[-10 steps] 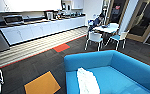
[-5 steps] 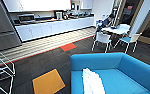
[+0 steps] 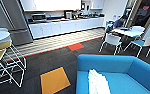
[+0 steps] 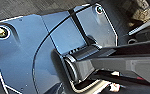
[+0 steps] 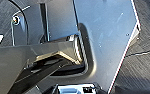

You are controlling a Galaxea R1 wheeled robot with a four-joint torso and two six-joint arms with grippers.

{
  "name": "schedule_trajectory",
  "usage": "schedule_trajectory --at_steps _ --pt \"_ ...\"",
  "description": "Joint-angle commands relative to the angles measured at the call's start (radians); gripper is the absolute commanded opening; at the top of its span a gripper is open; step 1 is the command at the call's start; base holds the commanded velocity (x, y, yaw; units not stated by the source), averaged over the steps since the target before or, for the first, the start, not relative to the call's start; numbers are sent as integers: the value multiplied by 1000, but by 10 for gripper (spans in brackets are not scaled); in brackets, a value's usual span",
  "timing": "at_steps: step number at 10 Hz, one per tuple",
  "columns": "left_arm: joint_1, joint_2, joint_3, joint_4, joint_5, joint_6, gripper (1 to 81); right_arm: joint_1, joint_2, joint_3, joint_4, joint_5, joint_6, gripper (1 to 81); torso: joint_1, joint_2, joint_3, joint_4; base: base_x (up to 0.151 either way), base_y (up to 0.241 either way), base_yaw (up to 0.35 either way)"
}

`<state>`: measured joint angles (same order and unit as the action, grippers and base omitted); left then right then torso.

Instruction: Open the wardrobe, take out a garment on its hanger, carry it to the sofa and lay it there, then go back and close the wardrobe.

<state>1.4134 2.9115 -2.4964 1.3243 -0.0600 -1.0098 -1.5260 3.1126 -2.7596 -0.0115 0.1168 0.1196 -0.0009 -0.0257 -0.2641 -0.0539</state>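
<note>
The white garment [image 3: 98, 82] is lying on the seat of the blue sofa [image 3: 121, 68] — apparently already delivered, no arm near it. The whole head view is being swung leftward against the frames of a second ago, so the sofa is sliding toward the right edge: the camera is being turned, not the furniture. A return toward the wardrobe is being suggested. How either pincer is set cannot be told.
</note>
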Motion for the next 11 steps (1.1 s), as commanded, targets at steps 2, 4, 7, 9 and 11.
schedule_trajectory --at_steps 2,4,7,9,11 --pt "-26 -6 4 15 32 3 811 14 7 6 1 -60 -3 811 1 0 0 0 0 0 237" --pt "-26 -3 4 15 34 3 811 17 7 6 1 -60 -3 811 1 0 0 0 0 0 238" --pt "-26 9 -24 16 32 3 811 19 7 6 -1 -60 -3 811 1 0 70 0 0 0 238" --pt "-26 12 -27 16 32 3 811 17 7 5 -1 -60 -3 811 1 0 36 0 0 0 238" --pt "-26 12 -27 16 32 3 811 19 7 6 1 -59 -3 811 1 -1 54 0 0 0 238"
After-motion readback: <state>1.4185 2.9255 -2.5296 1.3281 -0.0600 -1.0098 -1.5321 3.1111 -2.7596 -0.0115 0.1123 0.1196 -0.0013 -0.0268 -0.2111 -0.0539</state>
